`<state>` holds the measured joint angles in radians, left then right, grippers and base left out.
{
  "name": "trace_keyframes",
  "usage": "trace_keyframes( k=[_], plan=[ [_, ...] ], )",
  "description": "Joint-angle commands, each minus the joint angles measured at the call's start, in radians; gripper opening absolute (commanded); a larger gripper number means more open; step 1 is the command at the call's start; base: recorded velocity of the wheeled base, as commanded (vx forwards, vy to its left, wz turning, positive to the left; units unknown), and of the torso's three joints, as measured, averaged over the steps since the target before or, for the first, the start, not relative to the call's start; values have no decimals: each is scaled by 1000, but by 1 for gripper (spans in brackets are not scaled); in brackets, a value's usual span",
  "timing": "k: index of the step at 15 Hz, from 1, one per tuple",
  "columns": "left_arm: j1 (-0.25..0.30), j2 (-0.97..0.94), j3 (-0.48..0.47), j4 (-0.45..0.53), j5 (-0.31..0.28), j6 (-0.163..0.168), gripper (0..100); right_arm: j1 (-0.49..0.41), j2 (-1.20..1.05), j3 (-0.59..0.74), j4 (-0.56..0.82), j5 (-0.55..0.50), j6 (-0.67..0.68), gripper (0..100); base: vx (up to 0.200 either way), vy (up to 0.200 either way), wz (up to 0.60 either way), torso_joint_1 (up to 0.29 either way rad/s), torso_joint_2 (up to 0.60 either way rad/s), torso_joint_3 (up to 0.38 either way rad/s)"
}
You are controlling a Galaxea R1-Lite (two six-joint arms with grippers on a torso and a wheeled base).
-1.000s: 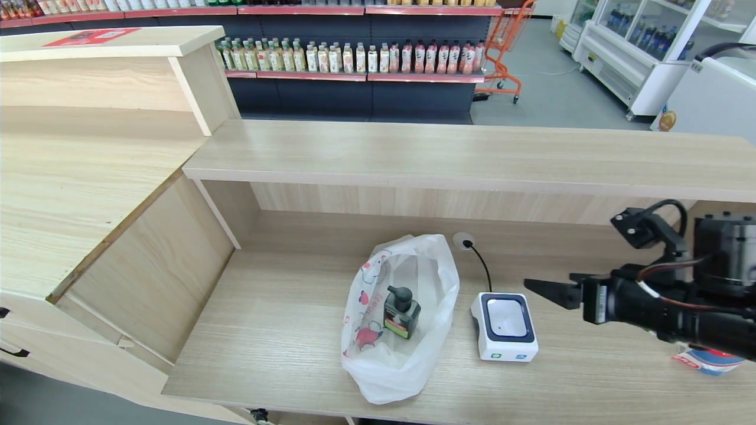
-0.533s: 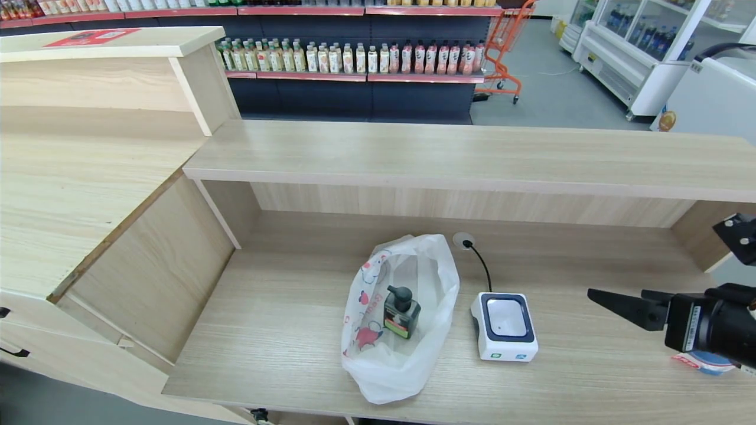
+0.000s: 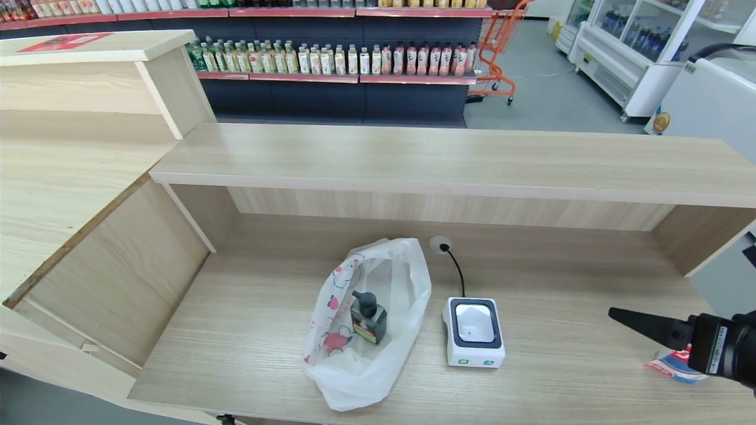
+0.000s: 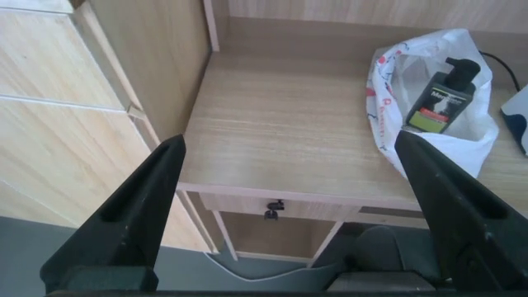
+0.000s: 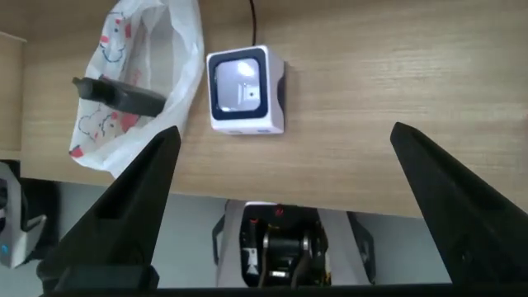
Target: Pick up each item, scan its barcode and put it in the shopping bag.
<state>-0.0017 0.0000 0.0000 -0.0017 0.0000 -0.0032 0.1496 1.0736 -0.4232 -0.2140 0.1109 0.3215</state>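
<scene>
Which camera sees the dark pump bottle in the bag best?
The left wrist view: the pump bottle sits in the open shopping bag, pump and label facing the camera. The head view looks down on the bottle, its label slanted. The right wrist view gives a dark bar behind plastic.

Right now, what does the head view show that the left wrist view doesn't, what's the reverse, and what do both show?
Head view, not left wrist: the right tool out over the counter's right end, a red-and-blue packet lying near it, and store shelves of bottles behind. Left wrist view, not head: the left tool, open, and the front panel under the counter's edge. Both: the shopping bag lying on the wooden counter with a dark pump bottle inside.
</scene>
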Motion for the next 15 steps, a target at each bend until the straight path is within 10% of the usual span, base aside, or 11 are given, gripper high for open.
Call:
trace_keyframes(
  k=[1, 15],
  plan=[
    [0, 0, 0, 0, 2, 3, 100, -1, -64, -6, 56, 1, 39, 100, 0, -200, 0, -2, 2, 2],
    [0, 0, 0, 0, 0, 9, 100, -12, -202, -72, 240, -7, 70, 100, -86, -57, 0, 1, 1, 1]
  ],
)
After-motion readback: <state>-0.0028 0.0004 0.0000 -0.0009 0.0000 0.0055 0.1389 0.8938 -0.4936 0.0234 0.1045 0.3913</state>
